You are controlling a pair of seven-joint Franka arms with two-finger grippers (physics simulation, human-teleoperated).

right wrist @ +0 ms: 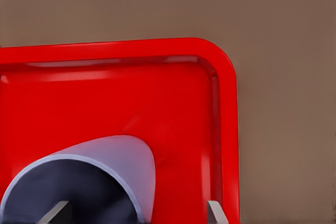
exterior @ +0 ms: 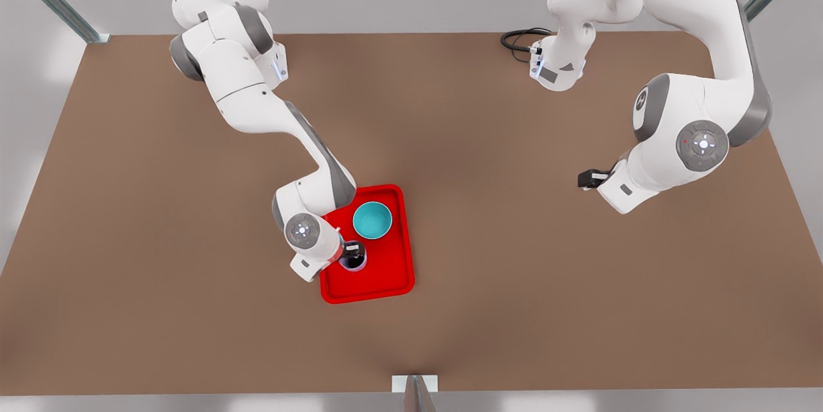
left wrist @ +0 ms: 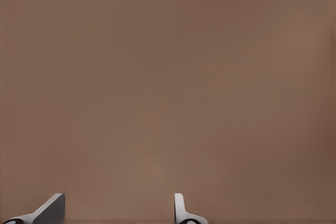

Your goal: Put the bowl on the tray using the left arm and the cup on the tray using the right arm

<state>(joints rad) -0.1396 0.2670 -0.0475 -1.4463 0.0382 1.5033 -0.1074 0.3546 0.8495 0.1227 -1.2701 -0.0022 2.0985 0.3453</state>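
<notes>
Right gripper (exterior: pixel 353 254): at the front view's left, over the tray; fingers straddle one wall of the cup, apparently setting it down; whether they press it, I cannot tell.
Cup (exterior: pixel 355 263): lavender, inside the tray near a corner.
Bowl (exterior: pixel 372 220): teal, upright on the tray just beside the cup, already delivered.
Tray (exterior: pixel 392 274): red, on the brown surface (exterior: pixel 161 238).
Left gripper (exterior: pixel 588 179): waits well apart at the front view's right, fingers spread, empty.
Writing: none legible.
</notes>
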